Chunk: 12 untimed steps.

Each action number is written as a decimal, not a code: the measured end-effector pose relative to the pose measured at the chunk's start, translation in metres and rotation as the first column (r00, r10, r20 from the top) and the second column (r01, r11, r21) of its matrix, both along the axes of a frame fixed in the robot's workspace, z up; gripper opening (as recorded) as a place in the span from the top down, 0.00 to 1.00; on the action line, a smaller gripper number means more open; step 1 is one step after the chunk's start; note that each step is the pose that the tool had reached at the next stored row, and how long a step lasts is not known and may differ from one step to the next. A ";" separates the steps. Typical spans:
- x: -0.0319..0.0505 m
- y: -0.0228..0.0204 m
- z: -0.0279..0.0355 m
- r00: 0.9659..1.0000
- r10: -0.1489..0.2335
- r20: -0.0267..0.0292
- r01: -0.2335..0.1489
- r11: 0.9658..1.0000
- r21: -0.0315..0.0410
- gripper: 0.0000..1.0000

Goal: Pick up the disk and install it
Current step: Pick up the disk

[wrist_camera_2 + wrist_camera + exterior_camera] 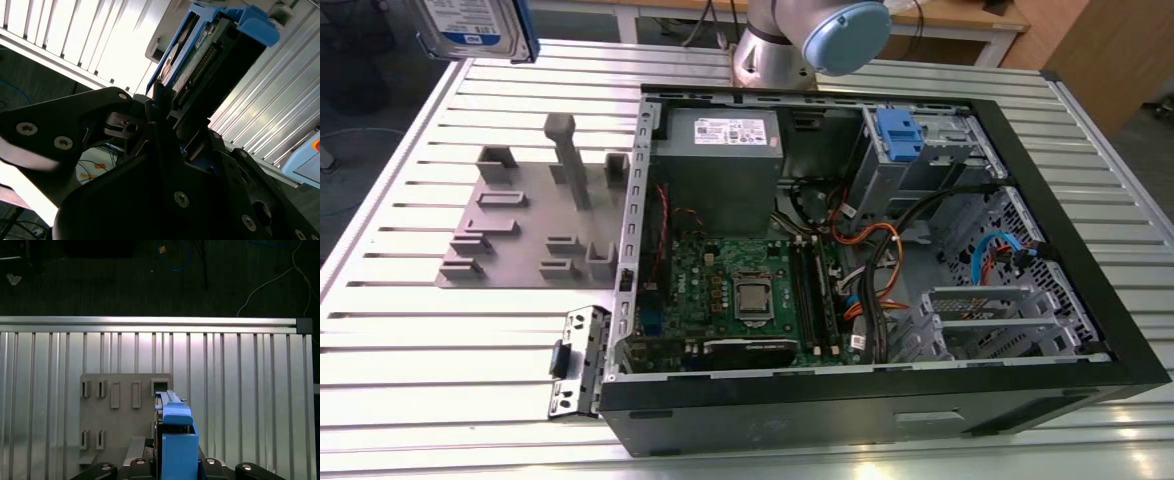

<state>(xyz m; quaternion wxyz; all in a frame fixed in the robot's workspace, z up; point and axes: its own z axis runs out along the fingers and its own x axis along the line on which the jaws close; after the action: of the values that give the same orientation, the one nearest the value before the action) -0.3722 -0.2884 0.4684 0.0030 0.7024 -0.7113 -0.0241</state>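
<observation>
One disk (474, 25), upper left of the exterior view, clenched edgewise in the gripper (165, 107); best carried square, rails aligned with the drive cage (921, 160), clear of cables (874, 240).

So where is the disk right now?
The disk hangs in the exterior view's upper left corner, clamped in the gripper, above the slatted table near the grey fixture plate, outside the open computer case.
</observation>
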 end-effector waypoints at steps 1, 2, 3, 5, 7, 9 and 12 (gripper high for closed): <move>0.0000 0.0000 0.0012 1.000 0.000 0.000 0.000 1.000 0.000 0.64; 0.0000 0.0000 0.0024 1.000 0.000 0.000 0.000 1.000 0.000 0.64; 0.0000 0.0000 0.0035 1.000 0.000 0.000 0.000 1.000 0.000 0.64; 0.0000 0.0000 0.0062 1.000 0.000 0.000 0.000 1.000 0.000 0.64; 0.0000 0.0000 0.0093 1.000 0.000 0.000 0.000 1.000 0.000 0.64; 0.0000 0.0000 0.0120 1.000 0.000 0.000 0.000 1.000 0.000 0.64; 0.0000 0.0000 0.0159 1.000 0.000 0.000 0.000 1.000 0.000 0.64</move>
<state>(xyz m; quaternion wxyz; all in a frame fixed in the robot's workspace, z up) -0.3722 -0.2884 0.4843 0.0030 0.7024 -0.7113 -0.0241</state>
